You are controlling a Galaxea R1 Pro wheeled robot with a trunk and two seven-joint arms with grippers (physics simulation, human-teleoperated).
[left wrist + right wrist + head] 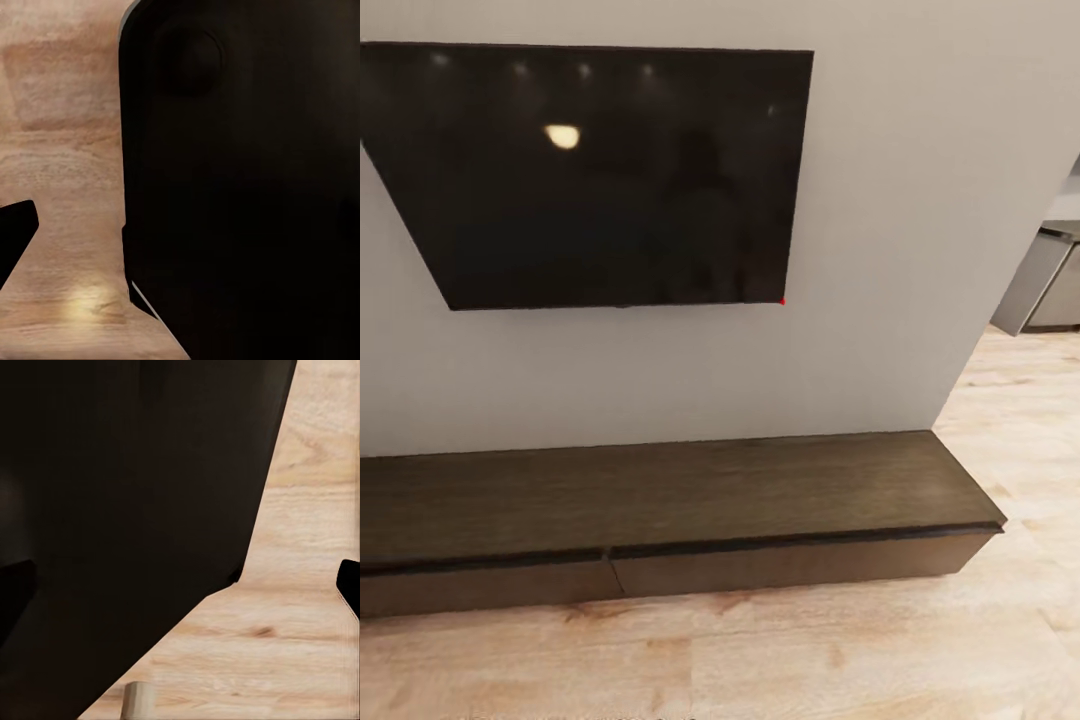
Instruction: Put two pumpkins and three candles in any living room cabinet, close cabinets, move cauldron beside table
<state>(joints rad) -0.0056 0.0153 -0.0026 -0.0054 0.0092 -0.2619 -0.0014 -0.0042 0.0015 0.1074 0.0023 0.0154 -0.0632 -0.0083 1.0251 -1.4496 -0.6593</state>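
- Bare wood floor [760,650] lies nearest in the head view, with the cabinet [660,500] just beyond it against the grey wall [880,300].
- Cabinet: long, low, dark brown, running off the frame on the left and ending on the right level with the wall's corner; top bare, two front panels [780,565] meeting at a seam, both looking flush and shut.
- Above it, a black TV [600,170] hung on the wall.
- No pumpkins, cauldron or table to point at from here.
- Right wrist view: a pale beige stub [137,701] at the picture's edge, standing on the floor beside a large dark body; possibly a candle, too little showing to be sure.
- Left wrist view: dark robot bodywork [247,180] close to the lens, floor behind it.
- Grippers: a dark fingertip at the edge of each wrist view, nothing seen between them; opening and any load cannot be told.
- Step in hand, as judged: facing the cabinet, ready to open a panel.
- To do it well: square the base to one panel, stop near enough to reach but with room for the front to come out.
- Handleless fronts, so catch the top lip or the seam edge, and pull straight, not aslant.
- Open only as far as loading needs; check the pale stub before rolling on, lest it be knocked over.
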